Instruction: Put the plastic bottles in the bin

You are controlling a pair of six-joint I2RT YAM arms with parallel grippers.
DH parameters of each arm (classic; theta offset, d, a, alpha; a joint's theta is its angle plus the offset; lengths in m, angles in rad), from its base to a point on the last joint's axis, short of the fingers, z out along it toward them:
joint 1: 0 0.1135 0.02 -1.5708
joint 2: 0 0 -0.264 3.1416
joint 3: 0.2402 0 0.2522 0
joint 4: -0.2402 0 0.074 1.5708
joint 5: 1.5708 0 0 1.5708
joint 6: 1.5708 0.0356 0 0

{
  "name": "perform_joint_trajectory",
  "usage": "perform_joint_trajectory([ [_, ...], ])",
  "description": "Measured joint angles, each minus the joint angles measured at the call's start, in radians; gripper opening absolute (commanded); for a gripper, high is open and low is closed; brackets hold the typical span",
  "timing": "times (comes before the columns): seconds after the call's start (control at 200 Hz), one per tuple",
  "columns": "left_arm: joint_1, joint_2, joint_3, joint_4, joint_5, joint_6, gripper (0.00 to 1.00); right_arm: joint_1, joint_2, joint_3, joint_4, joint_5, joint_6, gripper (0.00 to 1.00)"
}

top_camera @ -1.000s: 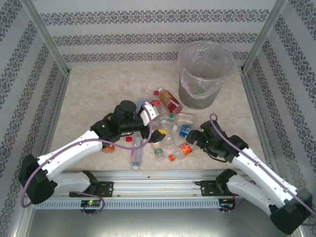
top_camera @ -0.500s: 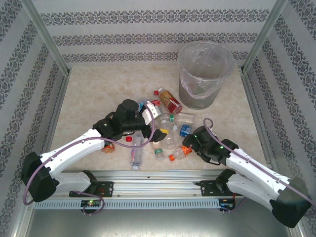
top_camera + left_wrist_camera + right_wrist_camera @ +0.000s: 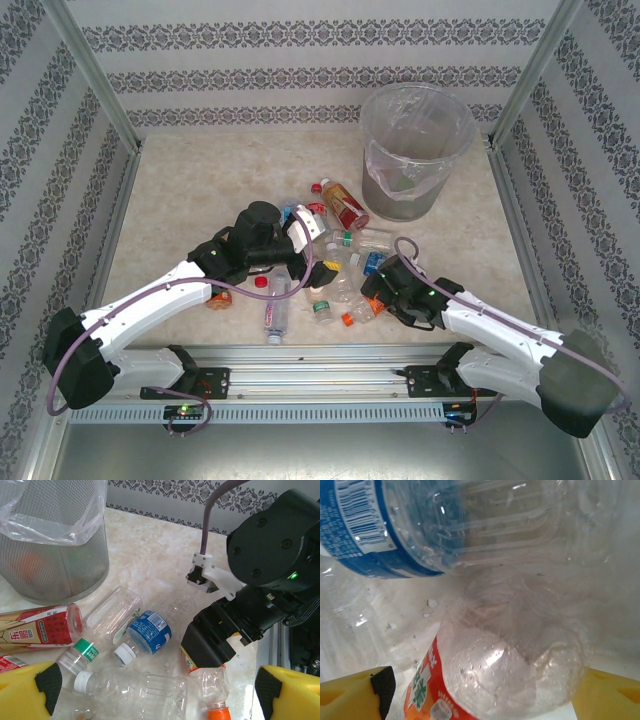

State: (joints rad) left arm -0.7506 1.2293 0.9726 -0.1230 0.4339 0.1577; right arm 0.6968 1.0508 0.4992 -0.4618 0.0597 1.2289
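Several plastic bottles (image 3: 340,262) lie in a heap at mid-table, in front of the bin (image 3: 400,190), which stands at the back right with a clear liner (image 3: 55,515). My right gripper (image 3: 372,292) is down at the heap's right side. Its yellow fingers (image 3: 607,695) stand on either side of an orange-labelled bottle (image 3: 495,680), and a gap shows at the left finger. My left gripper (image 3: 155,695) hangs open over a clear white-capped bottle (image 3: 135,692). Beside it lie a blue-labelled bottle (image 3: 147,632) and a red-labelled one (image 3: 35,630).
Another clear bottle (image 3: 275,310) lies by the front rail (image 3: 320,355), and an orange one (image 3: 220,298) sits under my left arm. The right arm's black wrist (image 3: 270,545) is close to my left gripper. Patterned walls enclose the table.
My right arm has reached left into the heap, over the orange-labelled bottle, and its fingers have narrowed. The left arm edged slightly right, then held still with its fingers wide.
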Motion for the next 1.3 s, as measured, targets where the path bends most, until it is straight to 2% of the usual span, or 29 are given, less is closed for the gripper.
perform_joint_trajectory([
  [0.26, 0.000, -0.001, 0.000, 0.000, -0.001, 0.000, 1.00, 0.002, 0.085, 0.000, 0.055, 0.008, 0.004, 0.75],
  [0.605, 0.000, -0.001, 0.000, 0.003, 0.000, -0.001, 1.00, 0.005, 0.107, 0.000, 0.095, 0.056, -0.008, 0.59],
  [0.914, 0.000, -0.003, -0.025, 0.055, -0.001, -0.040, 1.00, 0.008, -0.113, -0.018, 0.036, 0.127, -0.104, 0.55],
  [1.119, 0.000, -0.035, -0.091, 0.125, -0.017, -0.112, 1.00, 0.008, -0.251, -0.007, -0.041, 0.147, -0.263, 0.54],
  [1.304, 0.000, -0.072, -0.145, 0.201, -0.027, -0.175, 1.00, 0.001, -0.286, 0.084, -0.094, 0.158, -0.428, 0.54],
])
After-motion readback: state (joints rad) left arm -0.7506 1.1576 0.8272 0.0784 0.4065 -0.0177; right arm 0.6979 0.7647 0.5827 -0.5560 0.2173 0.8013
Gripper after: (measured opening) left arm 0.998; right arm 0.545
